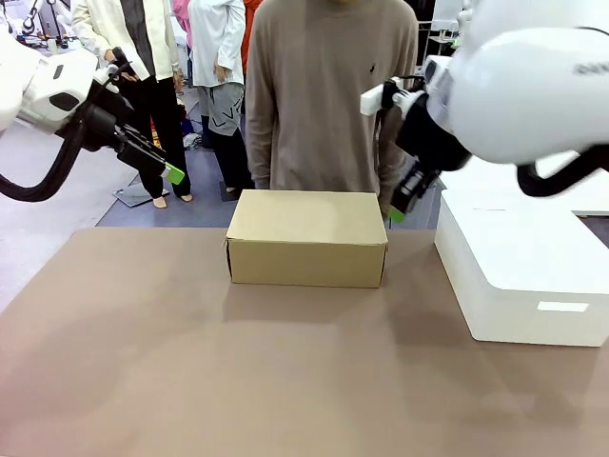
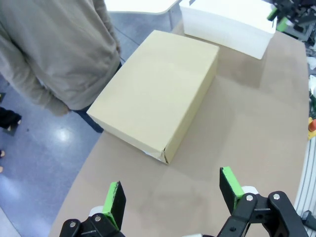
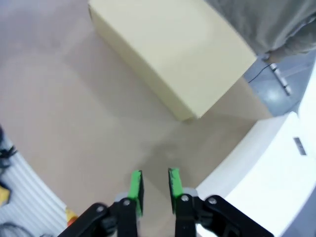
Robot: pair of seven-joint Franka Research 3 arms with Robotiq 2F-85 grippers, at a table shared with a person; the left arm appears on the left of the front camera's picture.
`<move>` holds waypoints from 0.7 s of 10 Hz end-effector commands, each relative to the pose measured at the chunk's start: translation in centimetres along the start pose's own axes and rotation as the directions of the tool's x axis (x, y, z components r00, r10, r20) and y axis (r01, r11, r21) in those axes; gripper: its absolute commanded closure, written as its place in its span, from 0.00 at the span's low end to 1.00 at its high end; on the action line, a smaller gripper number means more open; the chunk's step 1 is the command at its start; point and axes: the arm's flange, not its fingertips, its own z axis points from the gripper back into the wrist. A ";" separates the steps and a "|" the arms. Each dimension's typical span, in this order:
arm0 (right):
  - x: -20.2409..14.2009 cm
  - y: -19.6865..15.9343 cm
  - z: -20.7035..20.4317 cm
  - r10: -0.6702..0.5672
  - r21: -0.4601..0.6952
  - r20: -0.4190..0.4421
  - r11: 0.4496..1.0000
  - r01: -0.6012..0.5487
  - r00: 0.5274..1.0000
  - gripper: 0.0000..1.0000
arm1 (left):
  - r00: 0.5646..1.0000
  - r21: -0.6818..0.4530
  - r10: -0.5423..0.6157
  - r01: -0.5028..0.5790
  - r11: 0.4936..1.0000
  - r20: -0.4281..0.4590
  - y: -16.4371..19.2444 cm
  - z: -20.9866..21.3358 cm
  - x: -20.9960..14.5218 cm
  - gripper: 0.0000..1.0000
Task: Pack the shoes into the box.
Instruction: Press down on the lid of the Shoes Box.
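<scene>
Bare brown table (image 1: 190, 381) fills the foreground; at its far edge sits the box (image 1: 306, 238), plain tan cardboard (lid down). Left gripper (image 2: 173, 197) spread wide, empty. Right gripper (image 3: 154, 190): narrow gap, holding nothing.

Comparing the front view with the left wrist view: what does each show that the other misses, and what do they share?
Front only: the bystanders behind the closed tan cardboard shoebox. Left wrist only: the left pincer's green pads spread wide over the brown table. Both: the right pincer, the shoebox, the white rectangular block, and the person in the beige sweater.
</scene>
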 end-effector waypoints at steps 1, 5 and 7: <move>-3.2 1.4 0.5 -0.002 0.020 -0.013 1.000 0.002 1.000 0.01 | 1.000 0.005 0.005 -0.005 1.000 -0.006 0.0 0.1 -0.1 0.00; -7.0 3.3 0.4 -0.030 0.039 -0.033 0.999 0.031 0.999 0.00 | 1.000 0.005 0.005 -0.005 1.000 -0.006 0.0 0.1 -0.1 0.00; -7.8 4.1 0.0 -0.028 0.050 -0.047 0.998 0.031 0.998 0.00 | 1.000 0.005 0.005 -0.005 1.000 -0.006 0.0 0.1 -0.1 0.00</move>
